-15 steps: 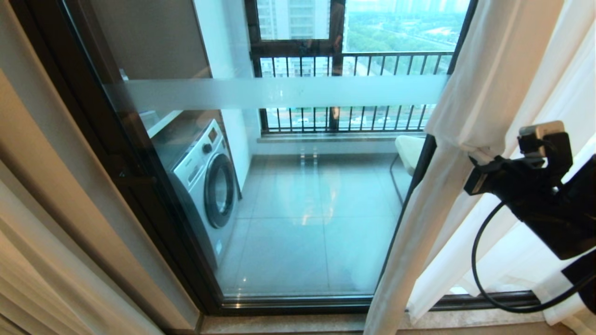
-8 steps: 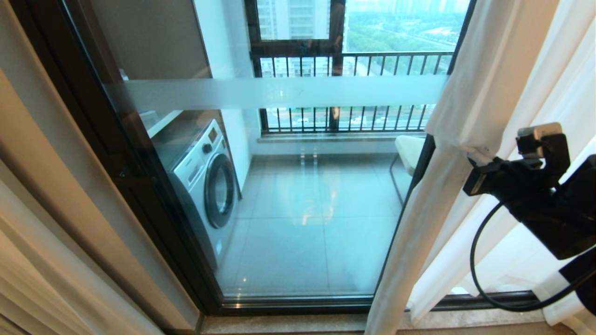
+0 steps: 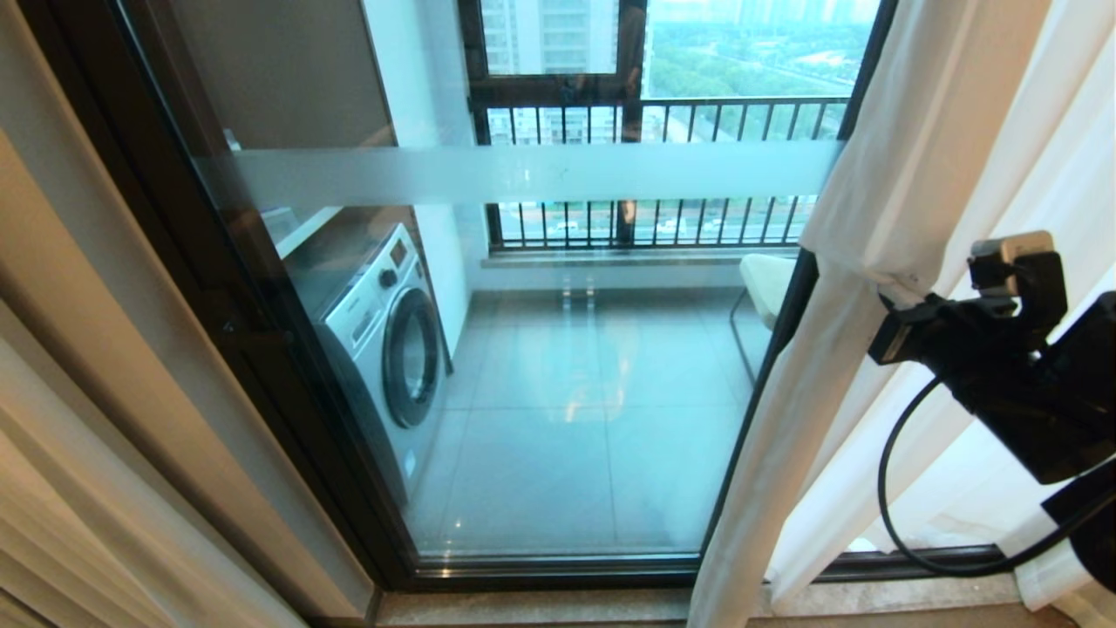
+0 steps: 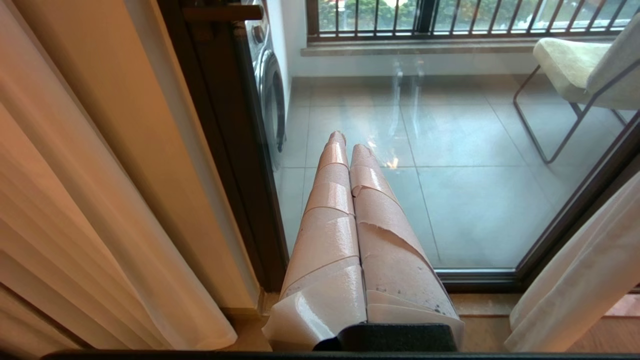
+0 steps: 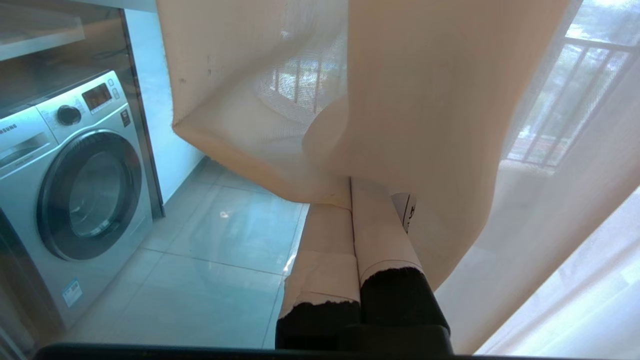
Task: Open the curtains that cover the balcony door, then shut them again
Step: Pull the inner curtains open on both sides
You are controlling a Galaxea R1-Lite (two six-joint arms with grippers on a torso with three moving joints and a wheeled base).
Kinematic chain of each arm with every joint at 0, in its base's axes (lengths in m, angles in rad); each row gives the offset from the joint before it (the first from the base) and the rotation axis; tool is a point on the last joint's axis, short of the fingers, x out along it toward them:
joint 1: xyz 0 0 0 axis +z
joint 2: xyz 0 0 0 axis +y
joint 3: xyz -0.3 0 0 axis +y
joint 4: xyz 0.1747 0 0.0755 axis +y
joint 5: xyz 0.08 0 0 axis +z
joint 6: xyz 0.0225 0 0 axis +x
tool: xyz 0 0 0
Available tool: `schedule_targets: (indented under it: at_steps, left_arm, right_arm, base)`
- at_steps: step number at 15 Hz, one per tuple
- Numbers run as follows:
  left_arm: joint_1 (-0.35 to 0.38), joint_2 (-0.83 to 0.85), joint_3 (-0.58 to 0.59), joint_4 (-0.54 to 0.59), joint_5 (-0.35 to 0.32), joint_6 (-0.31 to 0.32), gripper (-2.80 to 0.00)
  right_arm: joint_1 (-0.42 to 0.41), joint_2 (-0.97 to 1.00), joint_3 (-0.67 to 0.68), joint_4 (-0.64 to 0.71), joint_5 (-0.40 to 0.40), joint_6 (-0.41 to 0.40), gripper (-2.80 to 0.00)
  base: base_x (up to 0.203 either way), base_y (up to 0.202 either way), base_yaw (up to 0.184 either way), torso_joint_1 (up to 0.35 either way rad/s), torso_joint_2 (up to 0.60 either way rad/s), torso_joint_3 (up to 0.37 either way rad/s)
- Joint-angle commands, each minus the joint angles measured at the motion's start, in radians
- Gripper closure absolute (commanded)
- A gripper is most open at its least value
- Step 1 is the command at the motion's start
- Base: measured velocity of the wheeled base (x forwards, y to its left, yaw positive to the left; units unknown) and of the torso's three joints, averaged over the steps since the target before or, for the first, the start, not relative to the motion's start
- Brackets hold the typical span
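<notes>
Right gripper point(image 3: 898, 292) pinching curtains point(image 3: 881, 201) at right of balcony door point(image 3: 567, 366).
Fingers closed on sheer fabric; left gripper point(image 4: 350, 142) fingers closed, empty, near the door.

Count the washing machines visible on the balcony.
1: a silver front-loading washing machine stands left on the balcony, behind the glass balcony door. Others may be hidden behind the sheer white curtains.

Home balcony, washing machine point(image 3: 384, 340) (high-rise flat)

Curtains point(image 3: 881, 262): right of your balcony door point(image 3: 540, 349).
Washing machine point(image 3: 384, 349): behind door, left.
Chair point(image 3: 767, 283): behind door, right.
</notes>
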Motion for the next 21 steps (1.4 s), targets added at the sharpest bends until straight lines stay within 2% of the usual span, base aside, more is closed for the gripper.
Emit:
schedule_targets:
  at_steps: [1, 7, 21]
  left_arm:
    - [0.0, 0.0, 0.0, 0.001, 0.001, 0.001, 0.0]
    - [0.0, 0.0, 0.0, 0.001, 0.001, 0.0, 0.0]
    - [0.0, 0.0, 0.0, 0.001, 0.001, 0.001, 0.0]
  right_arm:
    - [-0.001, 0.006, 0.001, -0.011, 0.0, -0.002, 0.0]
    - [-0.002, 0.002, 0.0, -0.012, 0.0, -0.001, 0.0]
    - [-0.004, 0.006, -0.019, -0.03, 0.0, 0.018, 0.0]
  base:
    - [0.0, 0.0, 0.0, 0.0, 0.0, 0.0]
    - [0.001, -0.032, 0.002, -0.003, 0.0, 0.001]
    - [0.0, -0.188, 0.003, 0.003, 0.0, 0.002]
